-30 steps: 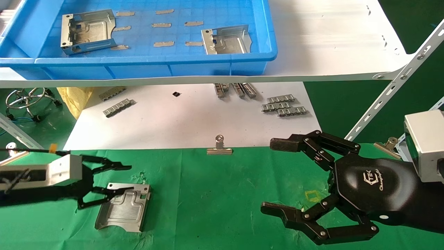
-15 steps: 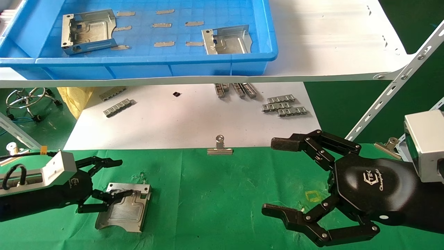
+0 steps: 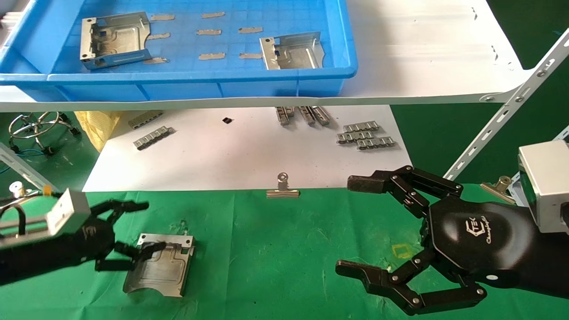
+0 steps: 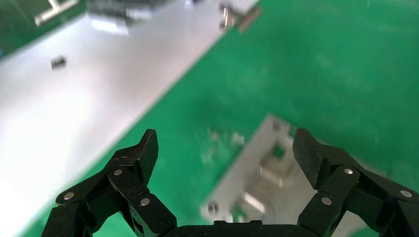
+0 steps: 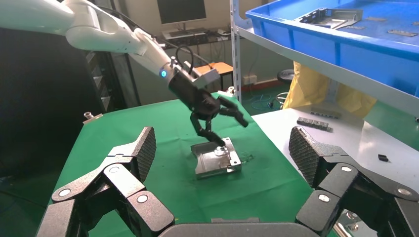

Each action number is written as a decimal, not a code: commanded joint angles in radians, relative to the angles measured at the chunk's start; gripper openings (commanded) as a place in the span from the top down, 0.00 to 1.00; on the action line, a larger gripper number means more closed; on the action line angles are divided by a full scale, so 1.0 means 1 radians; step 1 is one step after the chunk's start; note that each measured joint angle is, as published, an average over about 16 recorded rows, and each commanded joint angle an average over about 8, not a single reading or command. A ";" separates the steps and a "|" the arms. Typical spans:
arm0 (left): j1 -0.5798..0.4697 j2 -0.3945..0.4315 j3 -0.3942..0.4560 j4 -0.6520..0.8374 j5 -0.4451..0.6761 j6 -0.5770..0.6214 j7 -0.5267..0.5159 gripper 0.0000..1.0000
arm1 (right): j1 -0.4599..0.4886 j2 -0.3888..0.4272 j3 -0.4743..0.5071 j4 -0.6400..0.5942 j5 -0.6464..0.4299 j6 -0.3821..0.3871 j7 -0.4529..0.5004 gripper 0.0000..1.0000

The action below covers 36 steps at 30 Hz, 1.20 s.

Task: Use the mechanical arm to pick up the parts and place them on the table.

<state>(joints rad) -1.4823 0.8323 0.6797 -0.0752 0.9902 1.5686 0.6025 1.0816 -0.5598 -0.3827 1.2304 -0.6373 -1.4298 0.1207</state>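
Note:
One silver part (image 3: 161, 266) lies flat on the green table (image 3: 275, 249) at the front left; it also shows in the left wrist view (image 4: 276, 182) and the right wrist view (image 5: 216, 159). My left gripper (image 3: 142, 226) is open and empty, hovering just above the part's far left corner. Two more parts sit in the blue bin (image 3: 222, 78) on the shelf, one at its left (image 3: 114, 40) and one at its right (image 3: 292, 51). My right gripper (image 3: 353, 226) is open and empty above the table at the front right.
A white paper sheet (image 3: 240, 155) behind the cloth holds small grey ridged strips (image 3: 364, 134) and a binder clip (image 3: 282, 189). The white shelf board (image 3: 426, 58) with its slanted bracket (image 3: 506, 111) overhangs the back. A second clip (image 3: 497, 184) is at the right.
My left gripper has opened wide above the part. The part stays where it lay. The right arm has not moved.

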 commanded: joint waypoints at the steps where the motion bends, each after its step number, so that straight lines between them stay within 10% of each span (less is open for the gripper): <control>1: 0.014 -0.008 -0.014 -0.041 -0.009 -0.002 -0.027 0.00 | 0.000 0.000 0.000 0.000 0.000 0.000 0.000 0.00; 36: 0.282 -0.153 -0.276 -0.836 -0.179 -0.050 -0.546 0.00 | 0.000 0.000 0.000 0.000 0.000 0.000 0.000 0.00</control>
<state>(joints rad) -1.2007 0.6796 0.4034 -0.9101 0.8109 1.5182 0.0568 1.0816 -0.5598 -0.3827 1.2304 -0.6373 -1.4298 0.1207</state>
